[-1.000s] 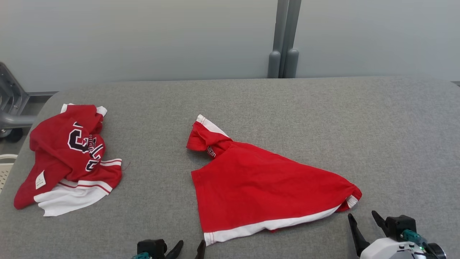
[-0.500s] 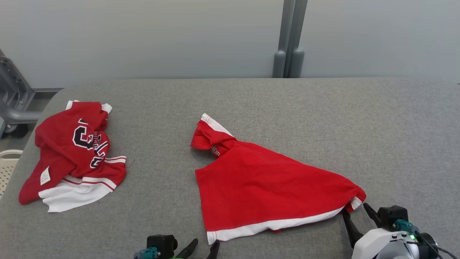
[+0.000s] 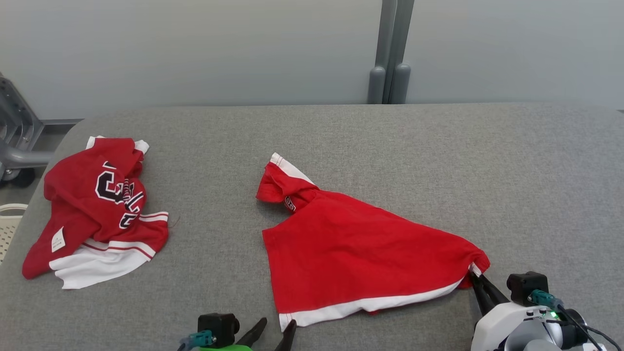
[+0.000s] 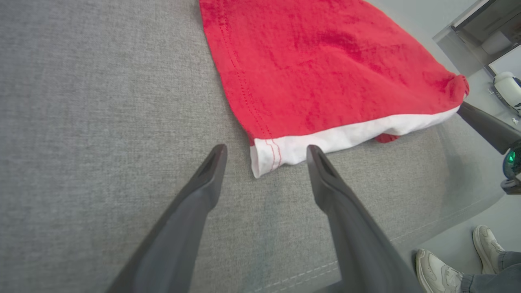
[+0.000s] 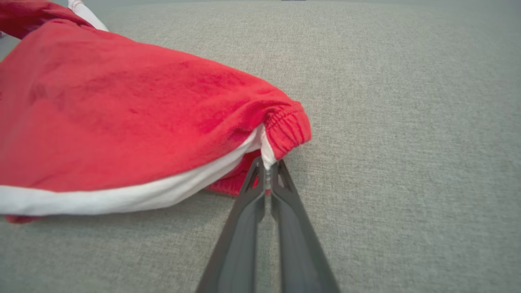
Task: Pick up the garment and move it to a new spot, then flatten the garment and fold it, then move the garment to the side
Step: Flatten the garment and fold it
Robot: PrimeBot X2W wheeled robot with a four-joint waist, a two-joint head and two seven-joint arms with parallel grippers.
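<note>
The red garment (image 3: 360,253) with a white hem lies spread in a rough triangle mid-table, one sleeve bunched at its far left. My right gripper (image 3: 474,280) is shut on the garment's right corner, where the white hem (image 5: 260,150) meets a gathered red cuff; in the right wrist view the fingertips (image 5: 267,167) pinch that edge. My left gripper (image 3: 279,322) stands open at the near table edge. Its fingers straddle the garment's near-left white hem corner (image 4: 268,156) in the left wrist view without closing on it.
A second red and white garment (image 3: 95,209) with dark lettering lies crumpled at the table's left. The grey fabric table (image 3: 341,131) stretches far and right. A white basket (image 3: 7,224) and metal frame (image 3: 14,141) stand off the left edge. A person's shoes (image 4: 443,268) stand beside the table.
My right gripper has moved forward to the garment's right corner and shut on it. My left gripper has crept up toward the near-left hem corner, still open.
</note>
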